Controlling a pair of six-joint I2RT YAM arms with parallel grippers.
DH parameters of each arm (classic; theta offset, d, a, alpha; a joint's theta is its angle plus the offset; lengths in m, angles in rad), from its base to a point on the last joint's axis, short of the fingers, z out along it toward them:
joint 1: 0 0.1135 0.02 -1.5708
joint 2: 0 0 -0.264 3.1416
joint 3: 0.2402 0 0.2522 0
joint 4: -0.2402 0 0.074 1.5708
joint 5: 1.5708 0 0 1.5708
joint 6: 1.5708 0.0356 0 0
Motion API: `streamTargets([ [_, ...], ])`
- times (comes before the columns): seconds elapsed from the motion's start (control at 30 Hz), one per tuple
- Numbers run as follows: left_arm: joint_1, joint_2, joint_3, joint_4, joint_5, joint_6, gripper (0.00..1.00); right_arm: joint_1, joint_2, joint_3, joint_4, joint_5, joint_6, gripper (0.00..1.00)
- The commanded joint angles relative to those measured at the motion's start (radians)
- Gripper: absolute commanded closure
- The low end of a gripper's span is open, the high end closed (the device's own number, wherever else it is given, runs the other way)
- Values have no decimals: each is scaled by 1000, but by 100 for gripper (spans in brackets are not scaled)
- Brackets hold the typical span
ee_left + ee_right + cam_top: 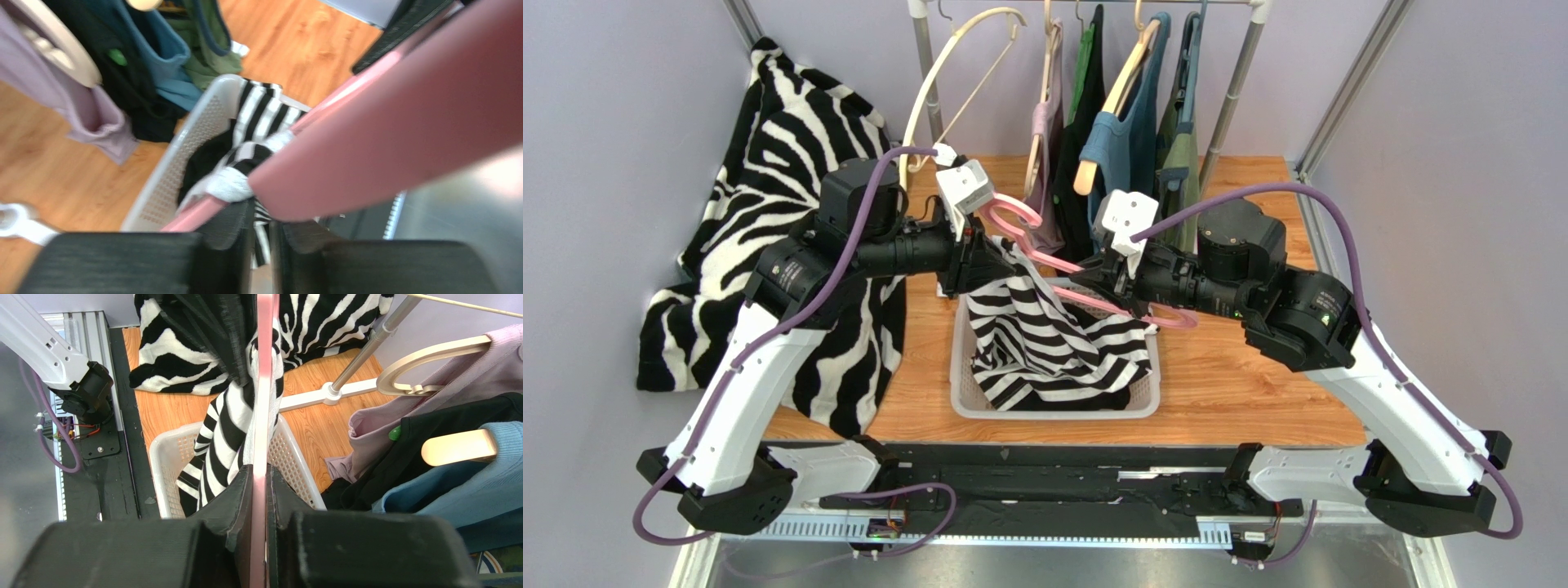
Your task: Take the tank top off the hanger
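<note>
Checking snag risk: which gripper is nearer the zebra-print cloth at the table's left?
Left. The left gripper sits just right of the zebra-print cloth, near the left edge of the basket; the right gripper, gripping the pink hanger, is farther right.

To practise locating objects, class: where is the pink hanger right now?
In the top view, the pink hanger sits mid-table above the white basket, held by the right gripper, its striped tank top trailing into the basket.
</note>
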Motion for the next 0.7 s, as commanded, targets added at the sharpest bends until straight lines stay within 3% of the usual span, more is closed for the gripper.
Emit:
streamTargets([
  [0.0, -3, -8, 1, 24, -124, 23, 88, 10, -30, 19, 99, -57, 16, 100],
  [0.03, -3, -11, 7, 24, -130, 18, 100, 8, -36, 14, 100, -54, 18, 100],
  [0.4, 55, -83, 125, 4, -64, 16, 100, 8, -110, -47, 50, 6, 18, 100],
  [0.67, 92, -98, 140, 3, -186, 30, 100, 8, -229, -70, -50, -23, 73, 100],
])
